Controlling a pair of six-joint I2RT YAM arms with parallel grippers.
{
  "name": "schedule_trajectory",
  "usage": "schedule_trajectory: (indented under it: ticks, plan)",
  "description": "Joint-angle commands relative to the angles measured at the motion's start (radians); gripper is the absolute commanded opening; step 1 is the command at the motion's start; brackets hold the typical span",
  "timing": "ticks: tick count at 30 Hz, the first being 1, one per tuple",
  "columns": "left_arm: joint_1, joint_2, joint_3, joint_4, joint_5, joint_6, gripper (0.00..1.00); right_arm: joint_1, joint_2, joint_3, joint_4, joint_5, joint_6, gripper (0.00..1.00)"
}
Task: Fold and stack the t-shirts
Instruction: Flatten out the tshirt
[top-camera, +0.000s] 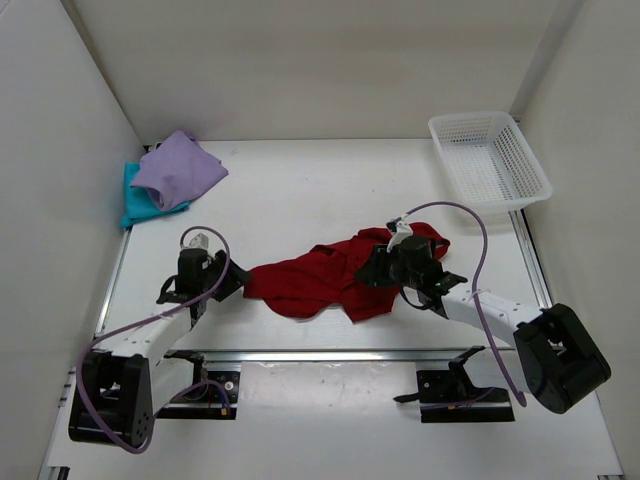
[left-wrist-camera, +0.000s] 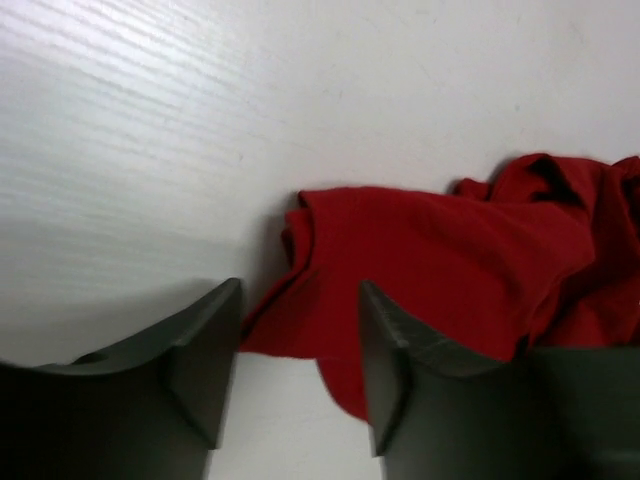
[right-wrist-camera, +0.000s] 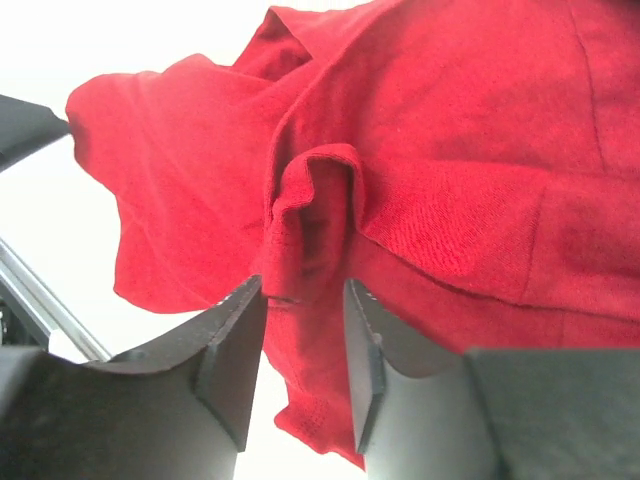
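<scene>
Red tee (top-camera: 320, 285): crumpled mid-counter (top-camera: 300, 190); light, limp, drapes when lifted.
Grab: hem edge/corners, not the bunched middle.
L pincer (left-wrist-camera: 300, 292): jaws apart, empty; hem corner btwn them, unclamped.
R pincer (right-wrist-camera: 302, 290): jaws apart astride a fold, no grip.

Top view: the purple shirt (top-camera: 178, 168) covers most of the teal shirt (top-camera: 138, 208); only its 8 o'clock edge shows. The right gripper (top-camera: 366, 273) hides the 3 o'clock portion of the red shirt (top-camera: 300, 285). Left wrist view: the red shirt is cut off at 3 o'clock.
</scene>
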Motion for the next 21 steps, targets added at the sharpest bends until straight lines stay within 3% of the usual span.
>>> schedule_trajectory:
  ticks: [1,7,18,21]
  plan:
    - [-0.008,-0.049,-0.056,-0.061,0.007,0.007,0.56,-0.002,0.000,0.022,0.066,-0.040,0.013,0.36]
    - [-0.028,-0.049,-0.156,0.012,0.028,-0.073,0.46,0.005,0.030,0.066,0.047,-0.029,0.000,0.37]
    - [-0.043,-0.069,-0.199,0.038,0.028,-0.154,0.58,0.054,0.109,0.161,0.021,-0.014,-0.017,0.35]
    - [-0.045,-0.078,-0.214,0.032,0.051,-0.175,0.50,0.061,0.122,0.175,0.017,-0.003,-0.029,0.35]
